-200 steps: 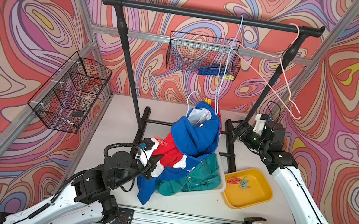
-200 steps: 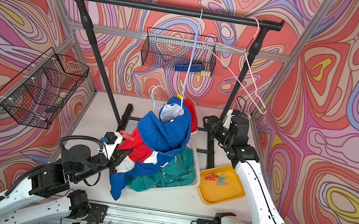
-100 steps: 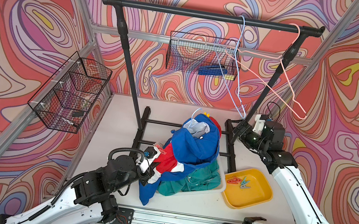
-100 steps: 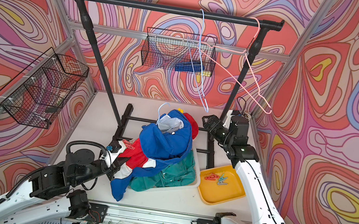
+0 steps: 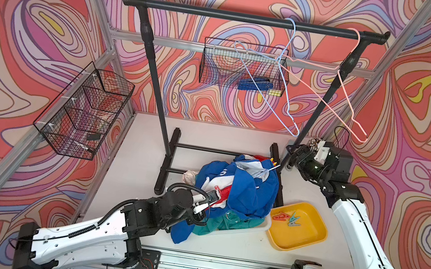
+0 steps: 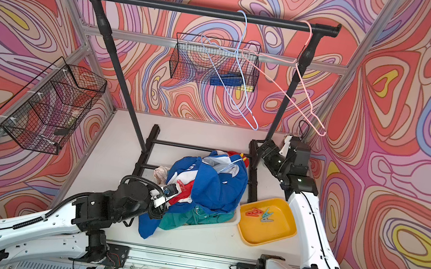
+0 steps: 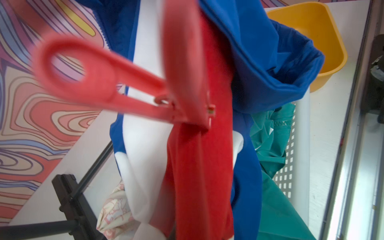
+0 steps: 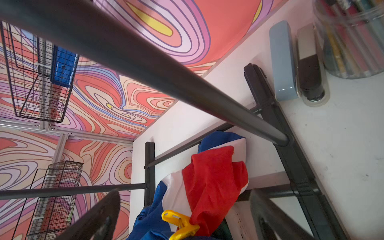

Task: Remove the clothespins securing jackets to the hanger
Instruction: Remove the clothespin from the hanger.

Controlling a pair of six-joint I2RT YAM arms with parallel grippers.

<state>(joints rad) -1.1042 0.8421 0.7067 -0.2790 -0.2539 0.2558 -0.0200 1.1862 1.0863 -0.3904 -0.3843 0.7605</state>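
Observation:
The blue-red-white jacket [image 5: 246, 190] lies heaped on the teal jacket [image 5: 220, 224] in a white basket [image 5: 262, 227]; a pink-and-cream jacket [image 5: 190, 176] peeks out behind. My left gripper [image 5: 211, 199] is shut on the heap's red fabric [image 7: 199, 166]; its fingers are hidden. A red clothespin [image 7: 128, 83] is clipped to that fabric just ahead. A yellow clothespin [image 8: 180, 224] grips the jacket's far end. My right gripper [image 8: 185, 193] stands open and empty beside the rack's right post [image 5: 313, 118]. The blue hanger [image 5: 274, 89] and pink hanger [image 5: 339, 102] hang bare on the rail [image 5: 241, 17].
A yellow tray [image 5: 305, 243] at the right holds a red-orange clothespin [image 5: 278, 217] and a teal one [image 5: 293, 220]. Wire baskets hang on the left wall [image 5: 85, 114] and back wall [image 5: 242, 66]. A stapler [image 8: 284, 62] and pen cup [image 8: 353, 37] stand behind the rack's foot.
The blue-red-white jacket has been lowered onto the heap, still on its own hanger. The bare blue hanger has swung up and right. My left gripper moved down with the fabric; the right arm stayed.

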